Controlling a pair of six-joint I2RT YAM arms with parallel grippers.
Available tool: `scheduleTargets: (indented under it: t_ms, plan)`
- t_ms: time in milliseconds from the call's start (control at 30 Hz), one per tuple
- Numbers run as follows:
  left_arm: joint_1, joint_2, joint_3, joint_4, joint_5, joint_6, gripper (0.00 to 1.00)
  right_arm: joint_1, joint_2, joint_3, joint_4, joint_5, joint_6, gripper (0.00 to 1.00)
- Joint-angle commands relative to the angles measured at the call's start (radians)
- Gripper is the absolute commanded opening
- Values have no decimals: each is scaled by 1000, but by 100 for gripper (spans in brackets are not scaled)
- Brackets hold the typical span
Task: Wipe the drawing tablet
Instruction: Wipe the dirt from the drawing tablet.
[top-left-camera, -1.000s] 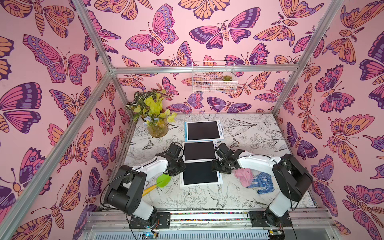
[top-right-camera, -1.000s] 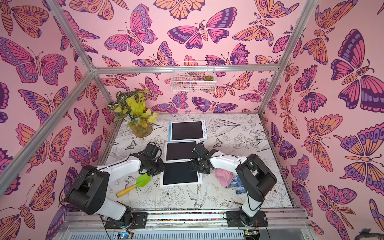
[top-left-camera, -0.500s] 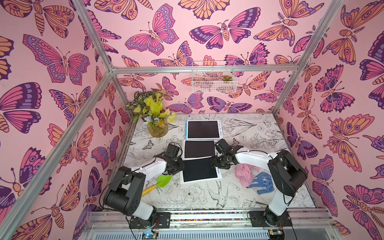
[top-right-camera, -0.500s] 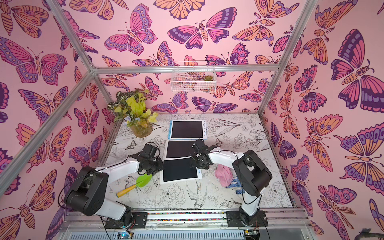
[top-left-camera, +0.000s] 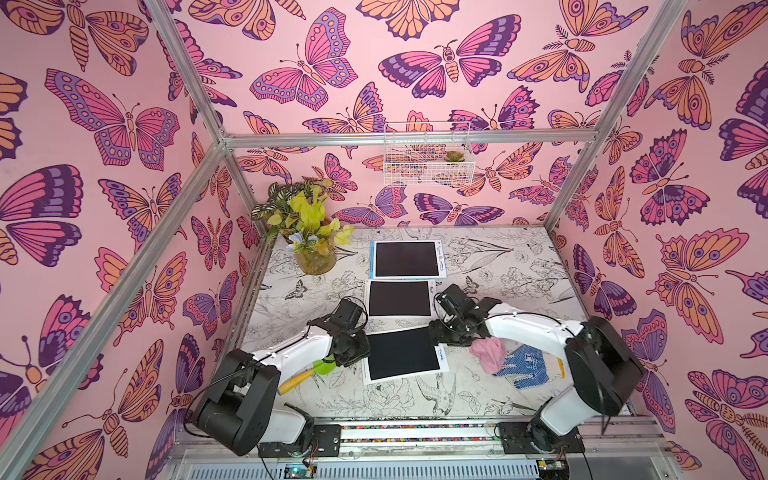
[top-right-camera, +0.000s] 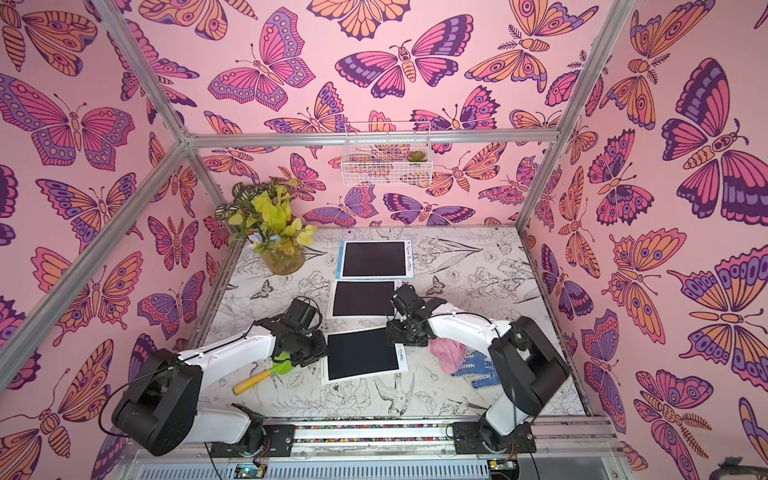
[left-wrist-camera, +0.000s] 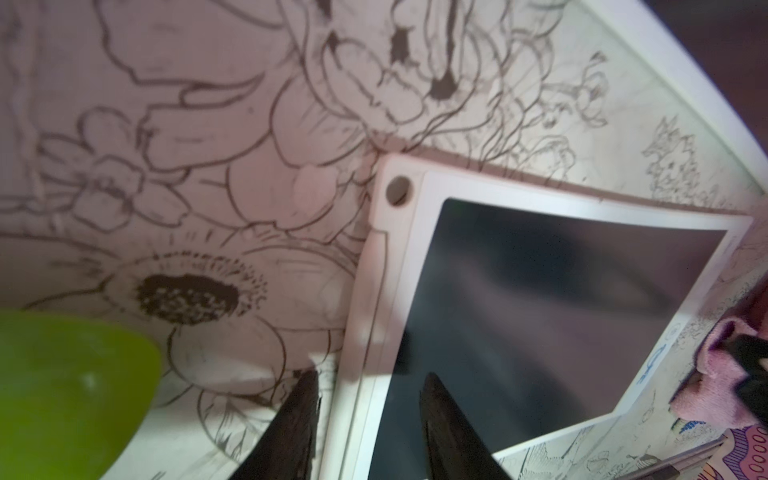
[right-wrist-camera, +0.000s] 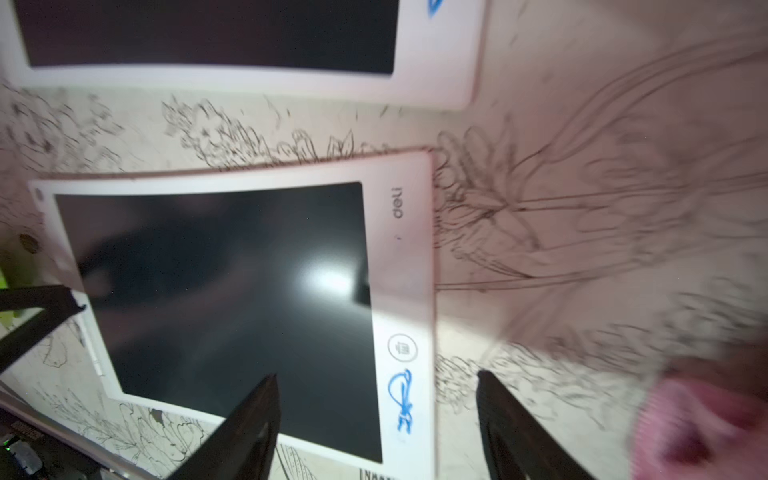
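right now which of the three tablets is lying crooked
The nearest tablet, closest to the robot: it is turned askew, while the middle tablet and the blue-framed far tablet lie straight in line.

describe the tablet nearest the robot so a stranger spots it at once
Three dark-screened tablets lie in a column on the flower-print table. The nearest tablet sits closest to the robot's bases. Unlike the middle tablet and far tablet, it lies skewed.

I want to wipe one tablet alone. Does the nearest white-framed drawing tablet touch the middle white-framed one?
Apart. The right wrist view shows a strip of flower-printed tabletop between the nearest white-framed drawing tablet and the middle white-framed tablet.
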Motion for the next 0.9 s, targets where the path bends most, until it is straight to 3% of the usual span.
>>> scheduleTargets:
  t_ms: [0,133,200,400,533,667,800,867]
  plan:
    - [-6,-23,9,-121,-28,6,46,-16,-178,-26,-50,321,-62,76]
    - [-12,-40,28,-131,-29,23,47,-17,-383,-265,158,624,-107,75]
    - [-17,-39,25,-131,-17,28,47,-19,-442,-371,277,666,-138,76]
    - [-31,-40,9,-132,3,32,47,-29,-336,-380,274,645,-75,75]
    - [-34,-35,2,-132,3,30,46,-80,-253,-389,259,592,4,68]
    - [-41,-19,7,-132,-3,36,46,-102,-177,-384,256,555,43,48]
    - [-43,-2,15,-130,-16,48,46,-102,-166,-347,223,517,22,3]
    - [-43,12,22,-130,-20,61,46,-81,-200,-333,193,528,10,0]
